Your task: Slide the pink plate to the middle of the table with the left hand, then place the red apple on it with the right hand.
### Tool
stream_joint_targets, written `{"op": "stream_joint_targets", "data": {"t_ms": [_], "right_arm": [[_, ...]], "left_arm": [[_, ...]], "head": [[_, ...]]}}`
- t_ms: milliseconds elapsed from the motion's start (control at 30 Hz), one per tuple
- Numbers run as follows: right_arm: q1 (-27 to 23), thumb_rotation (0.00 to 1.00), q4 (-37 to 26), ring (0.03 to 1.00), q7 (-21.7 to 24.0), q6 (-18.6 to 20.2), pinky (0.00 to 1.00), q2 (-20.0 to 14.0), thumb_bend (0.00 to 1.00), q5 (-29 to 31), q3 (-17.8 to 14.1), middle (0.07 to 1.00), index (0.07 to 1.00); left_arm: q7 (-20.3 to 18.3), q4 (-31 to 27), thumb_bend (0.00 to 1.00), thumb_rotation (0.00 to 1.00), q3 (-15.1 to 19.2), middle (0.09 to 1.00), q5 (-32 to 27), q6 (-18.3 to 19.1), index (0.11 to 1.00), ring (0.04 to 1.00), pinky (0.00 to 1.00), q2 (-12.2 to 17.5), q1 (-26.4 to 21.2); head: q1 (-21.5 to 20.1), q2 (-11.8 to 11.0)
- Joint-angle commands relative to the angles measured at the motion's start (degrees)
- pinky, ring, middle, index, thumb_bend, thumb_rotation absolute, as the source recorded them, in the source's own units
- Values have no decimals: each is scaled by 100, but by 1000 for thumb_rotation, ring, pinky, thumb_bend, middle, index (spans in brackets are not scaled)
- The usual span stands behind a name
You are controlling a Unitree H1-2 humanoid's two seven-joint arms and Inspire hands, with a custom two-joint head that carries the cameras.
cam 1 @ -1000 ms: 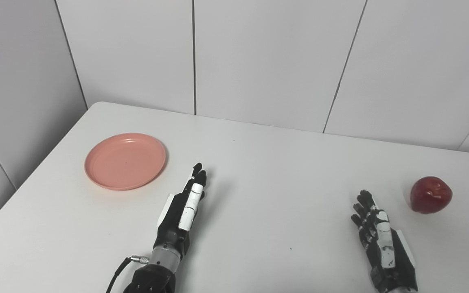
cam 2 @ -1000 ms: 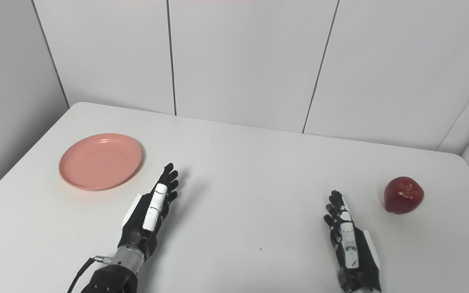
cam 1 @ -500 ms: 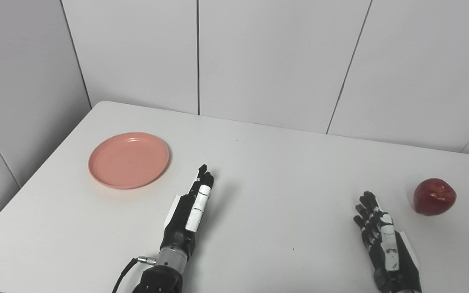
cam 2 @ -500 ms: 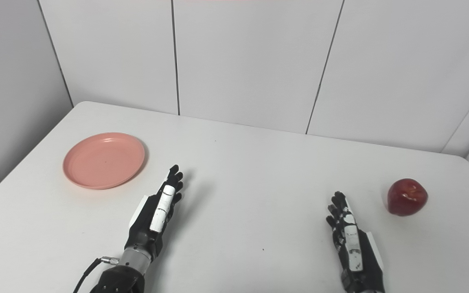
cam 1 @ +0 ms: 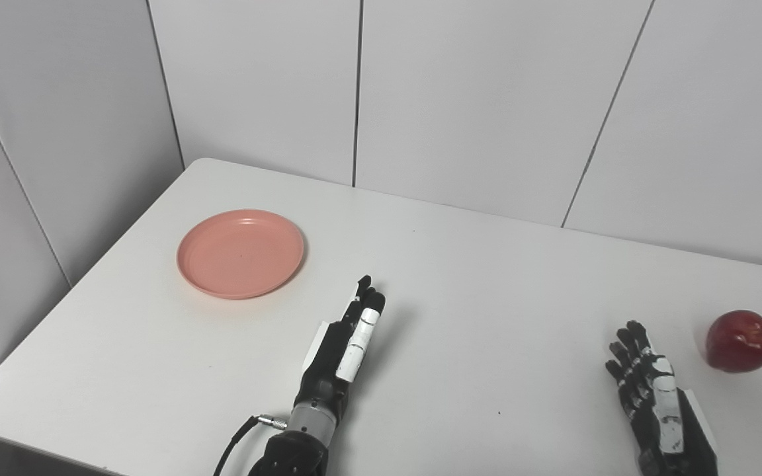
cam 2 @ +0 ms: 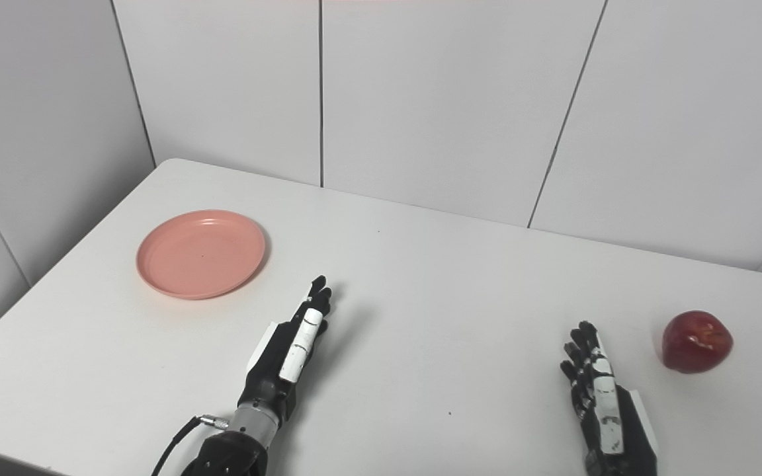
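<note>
Both hands empty, pink plate [cam 1: 241, 253] and red apple [cam 1: 742, 341] untouched

My right hand [cam 1: 659, 403] is cut off at the wrist by the bottom edge, at five o'clock.

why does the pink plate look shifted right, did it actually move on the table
No. The pink plate keeps its place against the table's far left corner; the whole view shifted, so the camera moved.
</note>
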Motion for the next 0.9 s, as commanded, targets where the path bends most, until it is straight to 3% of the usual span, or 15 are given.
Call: {"op": "stream_joint_targets", "data": {"t_ms": [0, 200, 600, 867], "right_arm": [[143, 1000, 268, 1000, 33, -234, 1000, -61, 868, 12, -85, 1000, 1000], [168, 1000, 234, 1000, 34, -208, 1000, -75, 854, -19, -73, 1000, 1000], [139, 1000, 416, 1000, 134, -291, 1000, -99, 830, 44, -84, 1000, 1000], [108, 1000, 496, 1000, 190, -271, 1000, -92, 855, 76, -120, 1000, 1000]], "left_arm": [[71, 13, 668, 1000, -12, 1000, 65, -144, 1000, 1000, 1000, -212, 478], [115, 51, 666, 1000, -43, 1000, 80, -157, 1000, 1000, 1000, -227, 479], [113, 348, 653, 1000, -31, 1000, 76, -409, 1000, 1000, 1000, -255, 415], [113, 455, 677, 1000, -14, 1000, 96, -488, 1000, 1000, 1000, -272, 380]], "head": [[19, -19], [42, -50], [132, -349], [147, -373]]}}
